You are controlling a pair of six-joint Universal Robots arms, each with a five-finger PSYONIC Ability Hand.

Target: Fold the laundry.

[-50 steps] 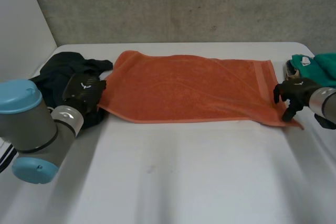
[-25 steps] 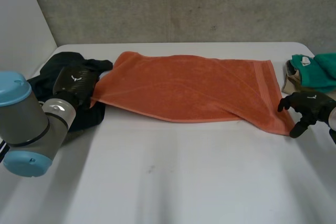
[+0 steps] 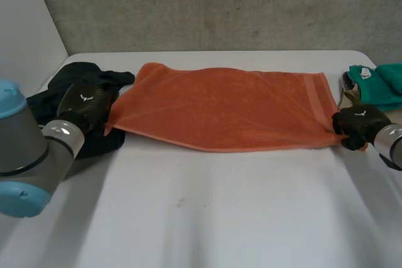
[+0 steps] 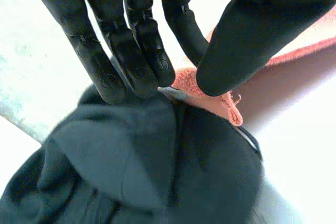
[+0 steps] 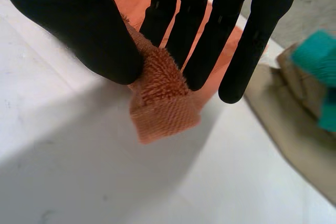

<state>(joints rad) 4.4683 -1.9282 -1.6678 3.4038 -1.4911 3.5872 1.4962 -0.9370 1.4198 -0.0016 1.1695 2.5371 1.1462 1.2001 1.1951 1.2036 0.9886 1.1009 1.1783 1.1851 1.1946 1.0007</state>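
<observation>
From the head view, an orange towel [image 3: 226, 108] lies spread lengthwise across the far half of the white tabletop [image 3: 220, 218]. Its near edge runs from one robot hand to the other, and the near half of the tabletop is bare room. The left robot hand [image 3: 85, 105] is at the towel's near left corner, over a dark garment [image 3: 69, 83] heaped at that end. The right robot hand [image 3: 355, 123] is at the near right corner, just beside a green cloth [image 3: 383, 80] by the tabletop's right edge.

In the left wrist view, thumb and fingers [image 4: 131, 51] pinch the towel's corner, right over the dark garment.

In the right wrist view, thumb and fingers [image 5: 194, 30] clamp the bunched opposite corner, whose hemmed tip pokes out past them. The green cloth rests on a beige cloth [image 5: 294, 124] close by.
</observation>
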